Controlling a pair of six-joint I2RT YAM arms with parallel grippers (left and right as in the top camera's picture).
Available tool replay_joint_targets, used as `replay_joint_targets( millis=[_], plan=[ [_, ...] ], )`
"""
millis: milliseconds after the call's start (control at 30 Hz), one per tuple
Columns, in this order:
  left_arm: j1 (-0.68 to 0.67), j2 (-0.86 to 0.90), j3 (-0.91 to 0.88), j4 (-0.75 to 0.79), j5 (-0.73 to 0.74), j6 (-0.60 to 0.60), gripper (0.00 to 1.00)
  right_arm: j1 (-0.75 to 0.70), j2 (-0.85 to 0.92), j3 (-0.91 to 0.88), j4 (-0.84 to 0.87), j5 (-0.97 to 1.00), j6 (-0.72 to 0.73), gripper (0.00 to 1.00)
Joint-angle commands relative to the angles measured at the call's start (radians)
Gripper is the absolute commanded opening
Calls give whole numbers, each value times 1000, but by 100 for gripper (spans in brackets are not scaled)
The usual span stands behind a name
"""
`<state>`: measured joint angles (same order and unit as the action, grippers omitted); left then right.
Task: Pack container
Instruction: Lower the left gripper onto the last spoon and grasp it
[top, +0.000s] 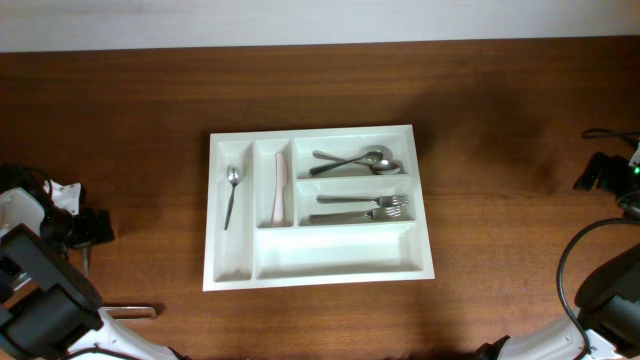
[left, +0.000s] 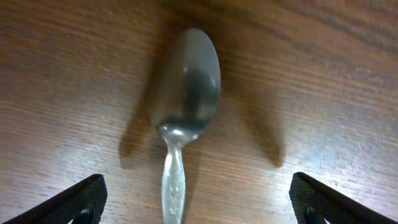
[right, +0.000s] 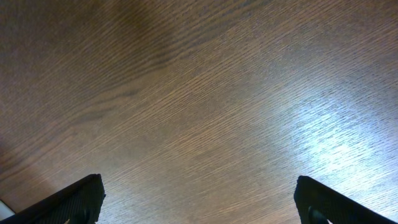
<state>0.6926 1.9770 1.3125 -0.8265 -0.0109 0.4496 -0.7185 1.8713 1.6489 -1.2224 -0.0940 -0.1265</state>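
The container (top: 422, 200), a white five-compartment tray, lies mid-table. It holds a small spoon (top: 231, 192) in the far-left slot, a pink knife (top: 280, 188) beside it, spoons (top: 355, 161) at top right and forks (top: 362, 208) below them. Its long front compartment (top: 335, 252) holds nothing. In the left wrist view a metal spoon (left: 186, 87) lies on the wood, its handle running back between the wide-open fingers of my left gripper (left: 196, 190), which do not touch it. My right gripper (right: 198, 186) (top: 592, 172) stands open over bare wood, far right of the tray.
The left arm (top: 45, 290) fills the front-left corner of the table and the right arm (top: 610, 290) with its cable the front-right corner. A pale wall edge (top: 320, 25) borders the far side of the table.
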Motion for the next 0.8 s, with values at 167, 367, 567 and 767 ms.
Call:
replay_joint_targets(
  millis=[167,367,567,767],
  plan=[
    [4,7,-6,23,5,16,96,-3,3,-2,1,2,8,99],
    [4,7,-8,24,8,16,96,-3,3,-2,1,1,8,99],
    [4,9,-8,33,28,16,96,-3,3,-2,1,2,8,99],
    [4,23,-8,37,51,16,96,-3,3,-2,1,2,8,99]
  ],
)
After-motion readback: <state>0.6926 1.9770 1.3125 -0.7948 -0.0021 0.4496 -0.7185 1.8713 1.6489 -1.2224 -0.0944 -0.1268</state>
